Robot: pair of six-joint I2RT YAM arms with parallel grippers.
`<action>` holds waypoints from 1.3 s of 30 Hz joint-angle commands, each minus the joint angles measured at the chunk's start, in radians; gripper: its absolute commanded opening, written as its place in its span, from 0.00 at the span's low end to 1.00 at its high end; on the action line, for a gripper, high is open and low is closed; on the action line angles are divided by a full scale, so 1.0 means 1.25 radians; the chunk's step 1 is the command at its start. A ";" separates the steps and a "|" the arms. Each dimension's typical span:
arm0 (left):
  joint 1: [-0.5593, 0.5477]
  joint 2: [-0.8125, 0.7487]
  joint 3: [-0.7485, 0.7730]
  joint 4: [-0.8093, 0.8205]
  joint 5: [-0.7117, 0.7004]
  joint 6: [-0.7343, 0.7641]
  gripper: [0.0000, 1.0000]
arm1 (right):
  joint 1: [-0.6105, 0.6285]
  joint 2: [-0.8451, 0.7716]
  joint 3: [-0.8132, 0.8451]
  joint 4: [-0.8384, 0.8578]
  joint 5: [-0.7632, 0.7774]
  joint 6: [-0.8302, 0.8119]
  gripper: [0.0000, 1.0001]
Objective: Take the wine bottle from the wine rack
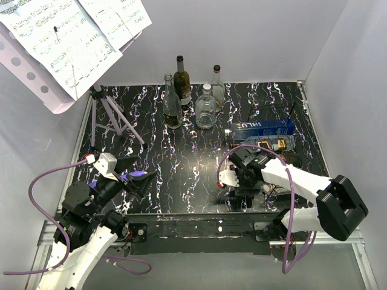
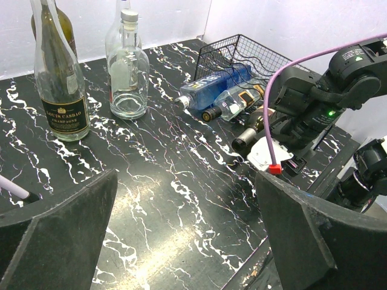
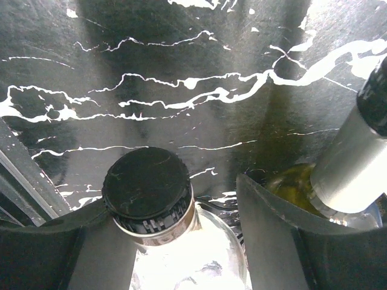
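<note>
Right end effector (image 3: 175, 196), wide, straddles the capped bottle (image 3: 148, 193); closing risks missing the wine bottle (image 3: 351, 163) at 3 o'clock.

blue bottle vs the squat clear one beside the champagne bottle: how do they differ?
The blue bottle lies on its side in the wine rack; the squat clear bottle stands upright on the table. The blue bottle is blue-tinted with printed lettering; the squat clear bottle is colourless and looks empty. Both look capped.
</note>
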State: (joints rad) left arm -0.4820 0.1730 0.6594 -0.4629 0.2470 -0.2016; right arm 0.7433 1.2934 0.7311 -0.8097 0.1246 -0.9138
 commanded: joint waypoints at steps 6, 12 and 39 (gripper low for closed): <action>-0.005 -0.011 0.010 0.006 0.000 0.004 0.98 | -0.011 -0.030 -0.012 0.008 -0.010 -0.029 0.58; -0.005 -0.014 0.011 0.005 -0.005 0.005 0.98 | -0.011 -0.050 0.027 -0.027 -0.061 0.002 0.26; -0.005 -0.013 0.010 0.006 -0.009 0.005 0.98 | -0.008 -0.189 0.207 -0.248 -0.249 0.082 0.01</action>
State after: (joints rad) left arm -0.4820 0.1577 0.6594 -0.4629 0.2440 -0.2016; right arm 0.7322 1.1091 0.8898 -1.0340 -0.1310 -0.8505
